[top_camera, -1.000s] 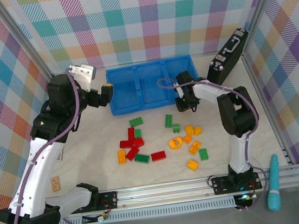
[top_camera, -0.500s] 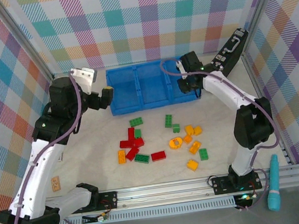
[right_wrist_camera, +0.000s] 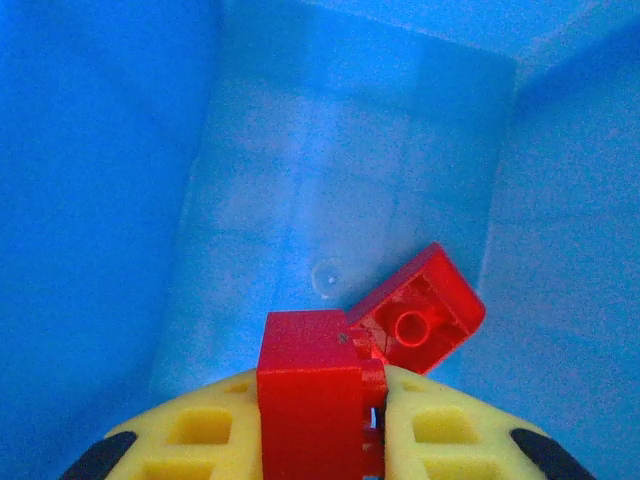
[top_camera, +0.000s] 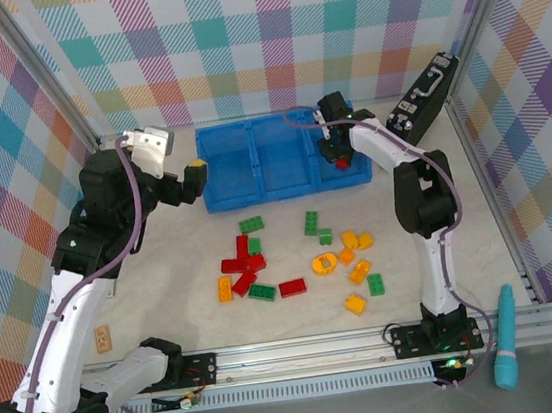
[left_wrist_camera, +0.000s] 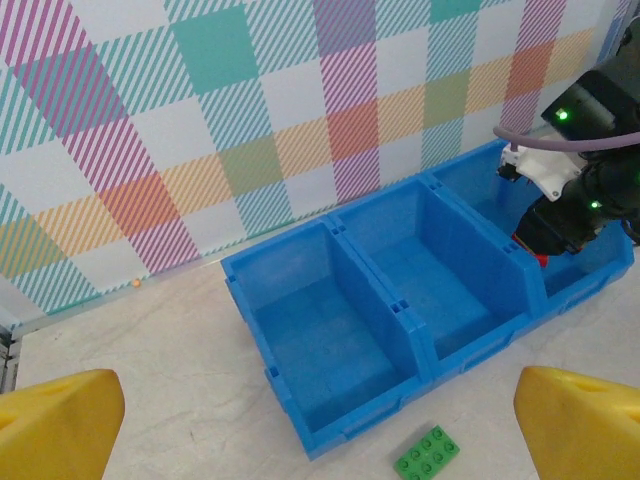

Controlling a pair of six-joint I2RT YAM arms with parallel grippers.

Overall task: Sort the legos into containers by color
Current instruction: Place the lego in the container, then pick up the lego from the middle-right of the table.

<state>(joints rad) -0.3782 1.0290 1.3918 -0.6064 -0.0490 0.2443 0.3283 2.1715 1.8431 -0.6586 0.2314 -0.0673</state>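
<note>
The right pincer squeezes a red brick inside the right box of the blue bin.
The brick is shiny plastic between yellow pads with square holes; a second red piece sticks out tilted, showing its hollow side. The left pincer gapes wide and empty beside the bin's left end. Studded red, green and orange bricks lie loose on the pale bench.

I find no word, number or brand that I can read. A small tan tag on the tabletop, well left of the blue bin, bears dark marks too small to read. Pale patches on the black case, right of the bin, are blurred.
</note>
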